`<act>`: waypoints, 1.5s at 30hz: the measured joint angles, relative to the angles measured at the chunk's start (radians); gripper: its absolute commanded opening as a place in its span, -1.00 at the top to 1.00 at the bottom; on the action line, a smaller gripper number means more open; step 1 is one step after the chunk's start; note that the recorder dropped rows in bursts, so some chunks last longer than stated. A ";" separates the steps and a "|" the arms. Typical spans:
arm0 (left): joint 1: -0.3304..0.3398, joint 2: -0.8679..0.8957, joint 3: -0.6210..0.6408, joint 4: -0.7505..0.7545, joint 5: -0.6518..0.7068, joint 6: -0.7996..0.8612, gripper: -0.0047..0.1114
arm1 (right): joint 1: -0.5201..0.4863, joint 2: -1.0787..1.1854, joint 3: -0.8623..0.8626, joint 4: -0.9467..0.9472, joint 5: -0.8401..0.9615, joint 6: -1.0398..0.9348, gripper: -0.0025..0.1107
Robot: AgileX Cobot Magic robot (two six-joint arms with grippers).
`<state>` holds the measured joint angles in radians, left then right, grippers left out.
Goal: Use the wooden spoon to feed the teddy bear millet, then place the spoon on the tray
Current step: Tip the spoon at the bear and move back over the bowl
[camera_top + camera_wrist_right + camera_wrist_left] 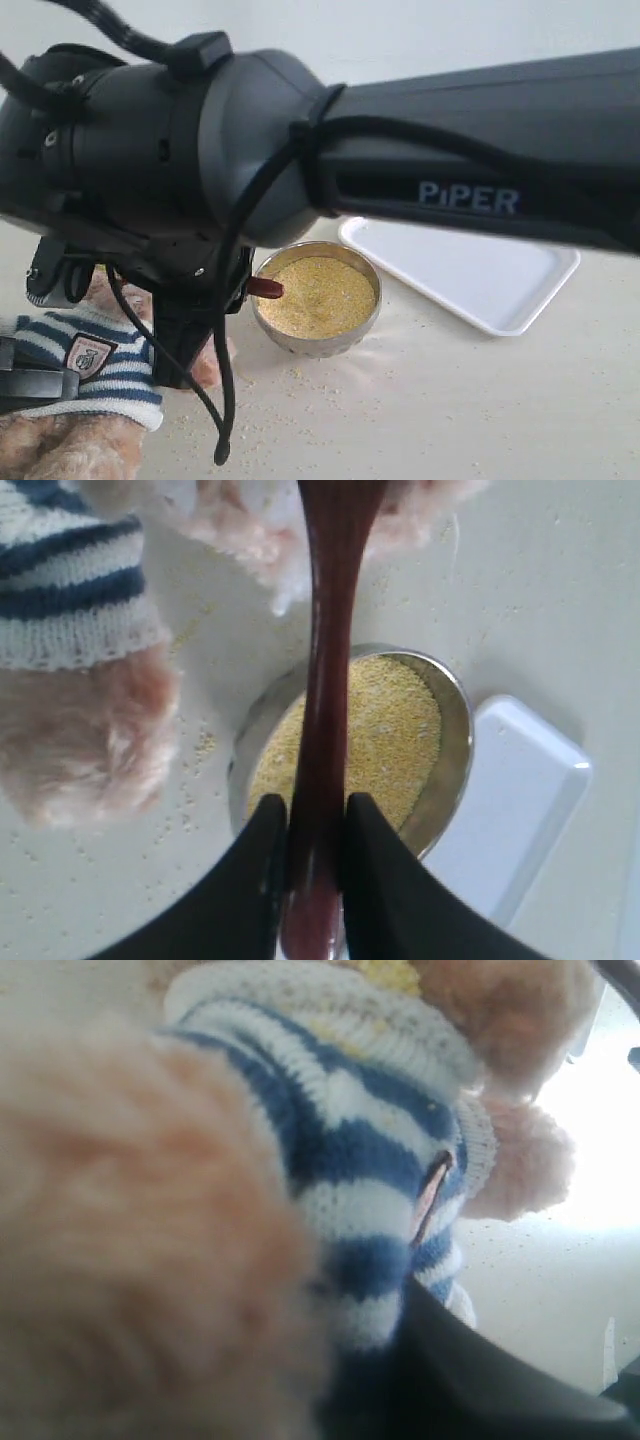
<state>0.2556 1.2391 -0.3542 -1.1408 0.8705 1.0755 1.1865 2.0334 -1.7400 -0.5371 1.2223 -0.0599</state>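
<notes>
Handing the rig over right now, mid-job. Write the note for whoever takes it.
Right gripper: shut on the wooden spoon, which is over the bowl of millet, wide end by the teddy bear.
Left gripper: tight against the bear; open or shut unclear.
Tray: beside the bowl, spoon not on it.
Done: spoon picked up. Left: finish feeding if needed, then lay spoon on tray.

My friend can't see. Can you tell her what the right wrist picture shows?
The right gripper pinches the wooden spoon by its handle between black jaws. The spoon stretches over a steel bowl of yellow millet toward the teddy bear. A white tray lies beside the bowl.
</notes>
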 measured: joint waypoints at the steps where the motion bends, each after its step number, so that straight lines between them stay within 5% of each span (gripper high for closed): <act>1: 0.000 0.000 0.000 0.000 -0.002 0.000 0.83 | 0.009 0.003 0.000 -0.040 0.000 0.011 0.96; 20: 0.000 0.000 0.000 0.000 -0.002 0.000 0.83 | 0.099 0.005 0.136 -0.463 -0.002 0.149 0.96; 45: 0.000 0.000 0.000 0.000 -0.002 0.000 0.83 | 0.150 0.003 0.177 -0.579 -0.005 0.240 0.96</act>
<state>0.2556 1.2391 -0.3542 -1.1408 0.8686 1.0755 1.3361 2.0360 -1.5634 -1.1161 1.2169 0.1804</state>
